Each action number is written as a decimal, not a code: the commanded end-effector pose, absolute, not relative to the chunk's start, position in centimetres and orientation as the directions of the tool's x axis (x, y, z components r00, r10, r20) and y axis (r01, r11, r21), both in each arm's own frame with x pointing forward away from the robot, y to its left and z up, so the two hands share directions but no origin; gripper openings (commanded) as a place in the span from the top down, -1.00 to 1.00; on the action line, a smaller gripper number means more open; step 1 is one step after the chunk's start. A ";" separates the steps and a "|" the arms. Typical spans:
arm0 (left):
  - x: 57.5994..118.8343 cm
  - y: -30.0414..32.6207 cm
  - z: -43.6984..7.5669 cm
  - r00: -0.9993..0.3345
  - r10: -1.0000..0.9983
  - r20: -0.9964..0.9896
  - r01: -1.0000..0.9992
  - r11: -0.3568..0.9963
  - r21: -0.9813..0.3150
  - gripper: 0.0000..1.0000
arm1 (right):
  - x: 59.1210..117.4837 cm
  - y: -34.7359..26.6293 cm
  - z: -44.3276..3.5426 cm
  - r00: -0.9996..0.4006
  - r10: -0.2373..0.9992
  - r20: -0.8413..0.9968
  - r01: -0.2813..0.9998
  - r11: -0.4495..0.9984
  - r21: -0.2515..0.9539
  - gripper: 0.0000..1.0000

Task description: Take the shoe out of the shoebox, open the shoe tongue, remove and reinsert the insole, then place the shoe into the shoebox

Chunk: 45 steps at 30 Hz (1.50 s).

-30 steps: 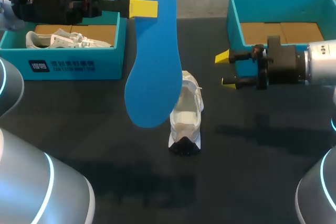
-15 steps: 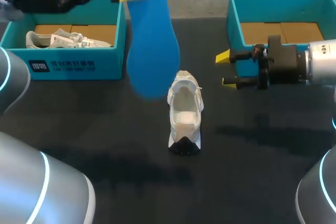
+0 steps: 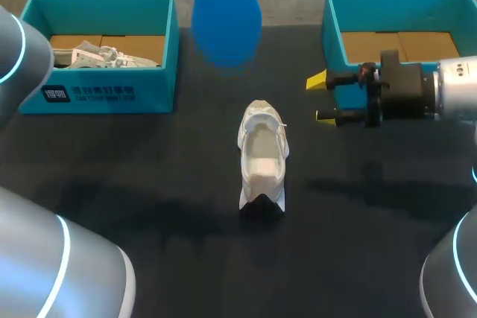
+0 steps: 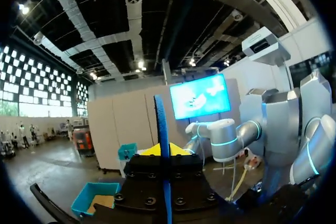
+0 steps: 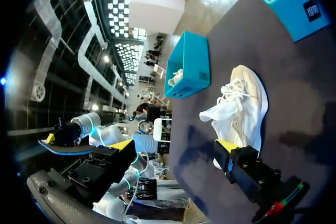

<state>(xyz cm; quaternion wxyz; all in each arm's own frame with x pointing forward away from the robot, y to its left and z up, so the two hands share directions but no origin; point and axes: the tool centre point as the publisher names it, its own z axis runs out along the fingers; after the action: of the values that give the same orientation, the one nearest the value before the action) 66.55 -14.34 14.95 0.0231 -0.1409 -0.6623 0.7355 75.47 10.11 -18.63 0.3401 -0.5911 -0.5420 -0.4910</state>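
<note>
A white shoe (image 3: 262, 156) stands upright in the middle of the black table, its dark end toward the near edge. Above the table's far side hangs the blue insole (image 3: 223, 13). In the left wrist view my left gripper (image 4: 164, 153) is shut on the insole (image 4: 161, 129), seen edge-on between the yellow tips; the gripper itself is partly outside the head view. My right gripper (image 3: 320, 98) stands open to the right of the shoe, empty. The right wrist view shows the shoe (image 5: 239, 106) lying ahead of the open right gripper (image 5: 173, 145).
The teal shoebox (image 3: 97, 96) at the back left holds another white shoe (image 3: 97, 56). A second teal box (image 3: 332, 31) with a cardboard bottom stands at the back right, just behind my right gripper. Bare table surrounds the middle shoe.
My left arm has lifted the insole up and toward the back, and its gripper has partly left the head view. The right arm and the shoe have not moved.
</note>
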 end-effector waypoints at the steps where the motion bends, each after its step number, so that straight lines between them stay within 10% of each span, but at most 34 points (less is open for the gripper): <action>1: 67.0 -14.2 14.2 -0.932 0.267 -0.247 0.220 -0.128 -0.967 1.00 | 75.5 10.2 -18.7 -0.070 0.306 0.949 0.974 -0.183 0.131 -1.00; 19: 65.6 -13.8 12.7 -0.880 0.263 -0.396 0.368 -0.150 -0.918 1.00 | 75.5 10.2 -18.7 -0.070 0.306 0.949 0.974 -0.183 0.131 -1.00; 45: 66.4 -13.9 5.6 -0.450 0.244 -0.859 0.826 -0.252 -0.505 1.00 | 75.5 10.2 -18.7 -0.070 0.306 0.949 0.974 -0.183 0.131 -1.00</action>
<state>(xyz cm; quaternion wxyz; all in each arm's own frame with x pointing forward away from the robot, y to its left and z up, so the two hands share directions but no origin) 66.23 -13.82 6.55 -0.2277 -0.4779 -0.5715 0.6270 75.46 10.14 -18.66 0.3403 -0.5908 -0.5417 -0.4916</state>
